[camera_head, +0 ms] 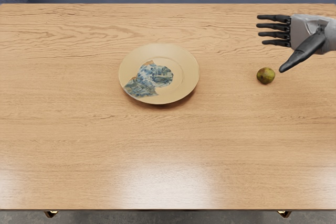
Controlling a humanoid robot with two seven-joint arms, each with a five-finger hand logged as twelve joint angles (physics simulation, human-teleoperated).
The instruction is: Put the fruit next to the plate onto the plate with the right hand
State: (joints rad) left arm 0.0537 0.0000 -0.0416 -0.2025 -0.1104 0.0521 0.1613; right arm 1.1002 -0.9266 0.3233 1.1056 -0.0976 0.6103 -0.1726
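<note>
On worktop, fruit sits right of plate, well apart, untouched. Right hand hovers just above-right of it, fingers spread, holding nothing. Grasp, carry and placing all left to do.

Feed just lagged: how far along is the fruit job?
Done: nothing yet; the fruit lies on the table, right of the plate and apart from it. In hand: the right hand hovers open near the fruit, not touching. Left: grasp, carry, set it on the plate.
</note>
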